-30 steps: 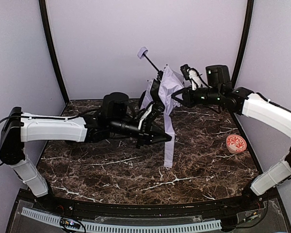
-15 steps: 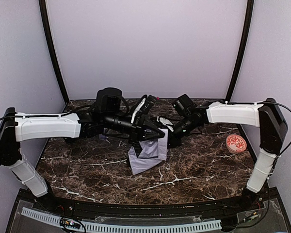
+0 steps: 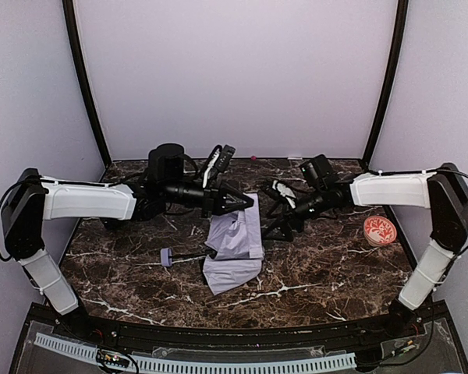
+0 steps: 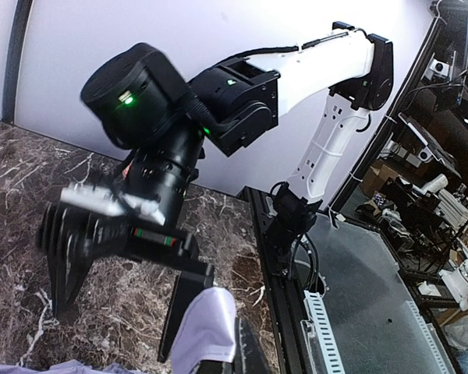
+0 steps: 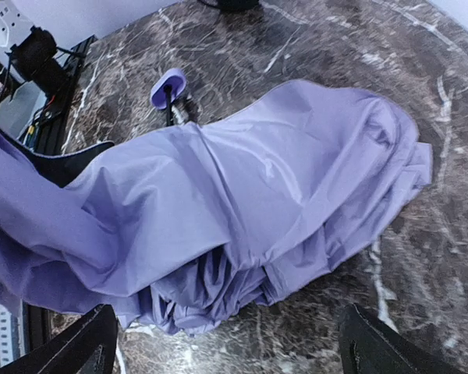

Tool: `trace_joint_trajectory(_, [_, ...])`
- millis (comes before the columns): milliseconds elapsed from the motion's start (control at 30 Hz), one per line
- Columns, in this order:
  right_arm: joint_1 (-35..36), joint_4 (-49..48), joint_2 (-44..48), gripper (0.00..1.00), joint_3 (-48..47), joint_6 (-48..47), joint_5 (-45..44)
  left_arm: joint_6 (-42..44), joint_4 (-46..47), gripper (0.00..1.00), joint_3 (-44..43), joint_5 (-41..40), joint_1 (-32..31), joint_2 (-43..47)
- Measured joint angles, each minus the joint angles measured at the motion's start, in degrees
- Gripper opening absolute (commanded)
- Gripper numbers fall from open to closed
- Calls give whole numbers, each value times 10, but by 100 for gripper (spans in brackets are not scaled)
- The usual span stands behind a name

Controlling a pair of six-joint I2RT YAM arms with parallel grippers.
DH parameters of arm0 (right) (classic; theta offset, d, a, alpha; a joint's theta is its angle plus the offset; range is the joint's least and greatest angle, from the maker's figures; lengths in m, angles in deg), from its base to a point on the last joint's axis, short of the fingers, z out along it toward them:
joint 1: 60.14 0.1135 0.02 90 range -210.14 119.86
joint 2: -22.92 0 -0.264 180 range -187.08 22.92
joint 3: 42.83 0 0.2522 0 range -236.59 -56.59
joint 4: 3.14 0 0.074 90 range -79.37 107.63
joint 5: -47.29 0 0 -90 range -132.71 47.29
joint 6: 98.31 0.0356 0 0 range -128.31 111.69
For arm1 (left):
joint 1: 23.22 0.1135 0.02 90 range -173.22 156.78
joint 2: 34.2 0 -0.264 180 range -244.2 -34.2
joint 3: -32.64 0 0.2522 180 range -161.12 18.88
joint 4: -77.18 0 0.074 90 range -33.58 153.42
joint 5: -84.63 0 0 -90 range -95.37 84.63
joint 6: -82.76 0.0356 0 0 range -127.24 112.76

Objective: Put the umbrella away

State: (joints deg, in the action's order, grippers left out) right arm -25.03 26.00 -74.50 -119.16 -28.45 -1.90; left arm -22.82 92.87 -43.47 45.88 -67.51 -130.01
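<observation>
Top external view, left to right: the left end effector (image 3: 248, 204) is pressed together, and the left wrist view suggests it pinches a fold of the umbrella (image 3: 234, 248). The umbrella's pale cloth now lies crumpled on the bench (image 3: 327, 273) just under those tips and on their near side, with the thin shaft (image 3: 189, 259) and small handle (image 3: 165, 255) stretched out to their left. A second ago the umbrella hung high between both arms, handle up. Since then it has come down flat, and the right end effector (image 3: 271, 212) has let go and stands spread wide just right of the cloth. I judge the lowering done, the folding and strapping not. Well right of that end effector sits a red-and-white disc (image 3: 380, 231). No brand or lettering is legible anywhere.
</observation>
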Motion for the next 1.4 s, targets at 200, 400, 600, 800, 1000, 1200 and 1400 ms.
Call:
trace_joint_trajectory(200, [-6, -105, 109, 100, 81, 19, -52, -3, 14, 0, 12, 0, 0, 0])
trace_joint_trajectory(400, [-4, -165, 191, 85, 144, 52, -39, 7, 13, 0, 18, -15, 0, 1])
trace_joint_trajectory(600, [72, -236, 206, 46, 155, 133, 18, 13, 14, 0, 18, -28, 0, 2])
trace_joint_trajectory(800, [91, -278, 170, 21, 156, 203, 17, 12, 14, 0, 18, -30, 0, 3])
trace_joint_trajectory(1000, [102, -268, 153, 0, 152, 214, 25, 14, 12, 0, 21, -38, 0, 6])
trace_joint_trajectory(1200, [102, -236, 154, 0, 123, 202, 87, 48, -17, 50, 23, -64, 0, 21])
trace_joint_trajectory(1400, [68, -258, 157, 0, 79, 236, 153, 113, -84, 69, 36, -117, 10, 82])
